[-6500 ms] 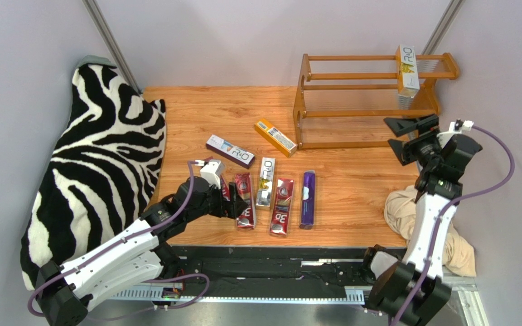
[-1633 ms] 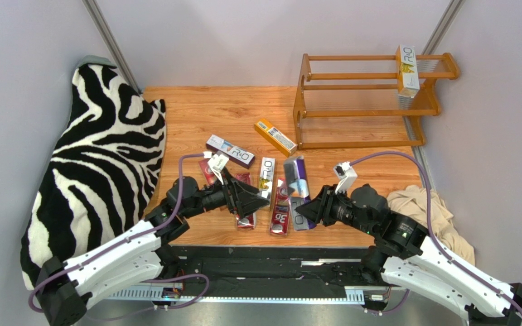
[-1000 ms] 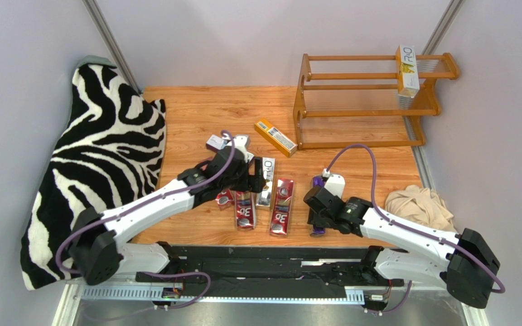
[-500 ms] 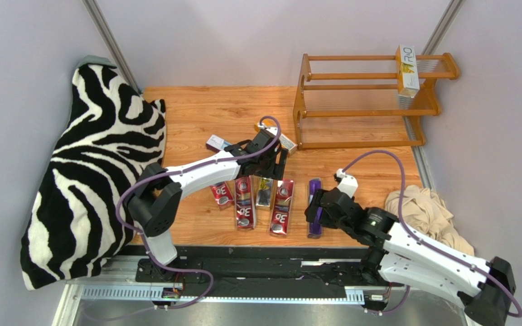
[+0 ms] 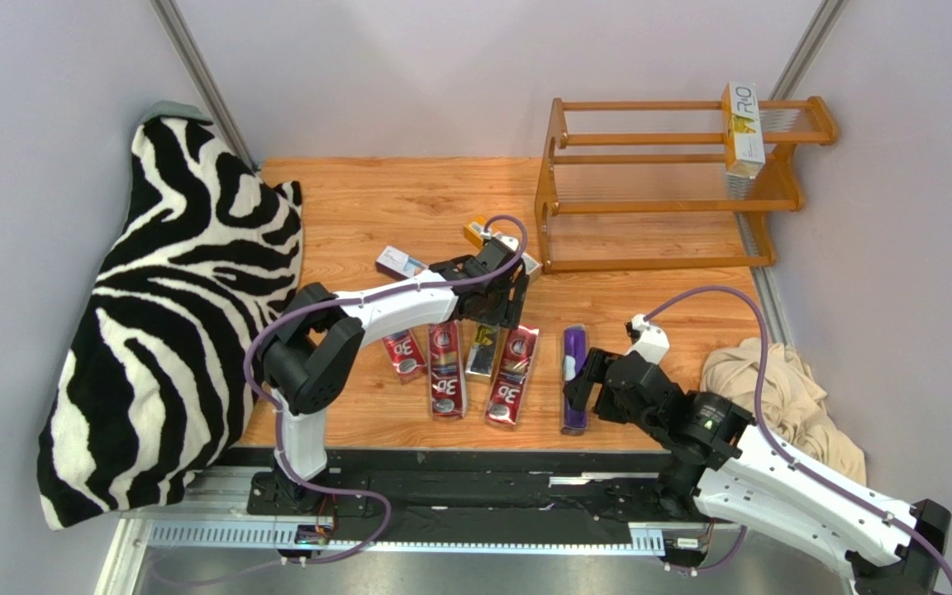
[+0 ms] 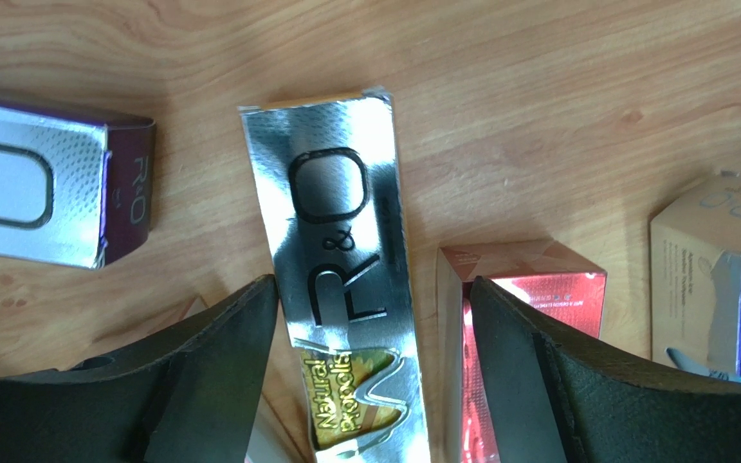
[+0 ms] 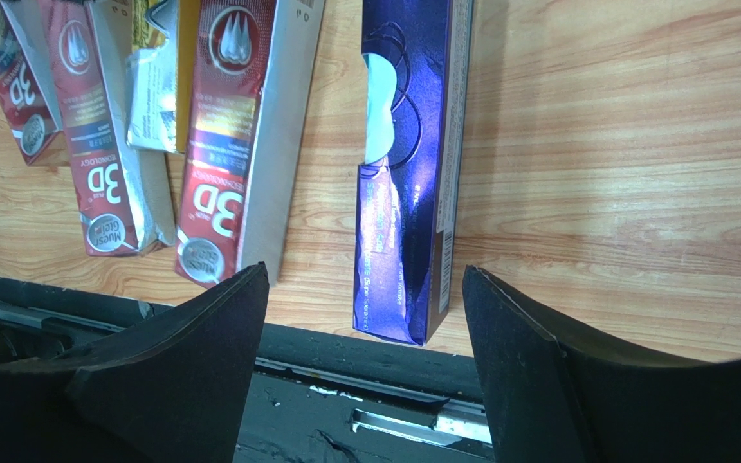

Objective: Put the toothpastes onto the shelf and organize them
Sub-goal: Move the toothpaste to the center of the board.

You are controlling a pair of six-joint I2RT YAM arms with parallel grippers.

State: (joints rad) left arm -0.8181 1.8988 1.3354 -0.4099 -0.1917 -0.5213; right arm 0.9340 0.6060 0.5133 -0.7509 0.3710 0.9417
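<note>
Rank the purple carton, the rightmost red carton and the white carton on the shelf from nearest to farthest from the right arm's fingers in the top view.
1. Purple carton: right at the right arm's fingers.
2. Rightmost red carton: just left of it.
3. White carton: far back, lying flat on the shelf.

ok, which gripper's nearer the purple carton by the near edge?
Right. Right gripper hangs open over the purple carton; left gripper is over the silver R&O carton, past a red carton.
</note>
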